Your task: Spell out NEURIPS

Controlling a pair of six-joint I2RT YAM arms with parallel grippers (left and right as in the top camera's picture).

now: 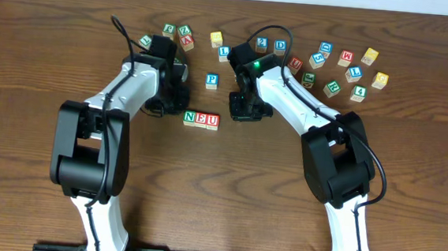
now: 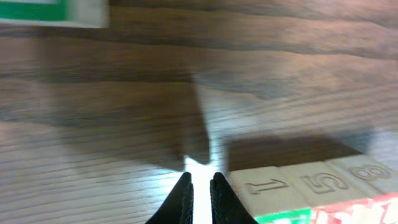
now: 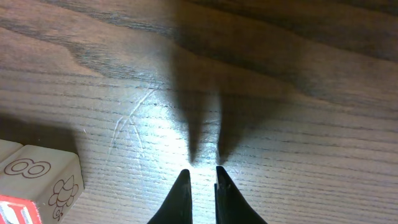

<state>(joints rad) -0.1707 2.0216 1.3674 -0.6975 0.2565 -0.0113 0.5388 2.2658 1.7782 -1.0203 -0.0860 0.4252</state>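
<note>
Overhead shows the row N-E-U [image 1: 201,119] lying nearest the robot's base, so three of the seven letters look placed, with R, I, P and S left to add. The left gripper [image 2: 200,182] sits just left of the row and the right gripper [image 3: 200,175] just right. Each has its fingers nearly together, leaving a thin gap, and grasps nothing. Farther out lies the P block [image 1: 211,80], then the loose blocks [image 1: 346,58] scattered along the far side.
</note>
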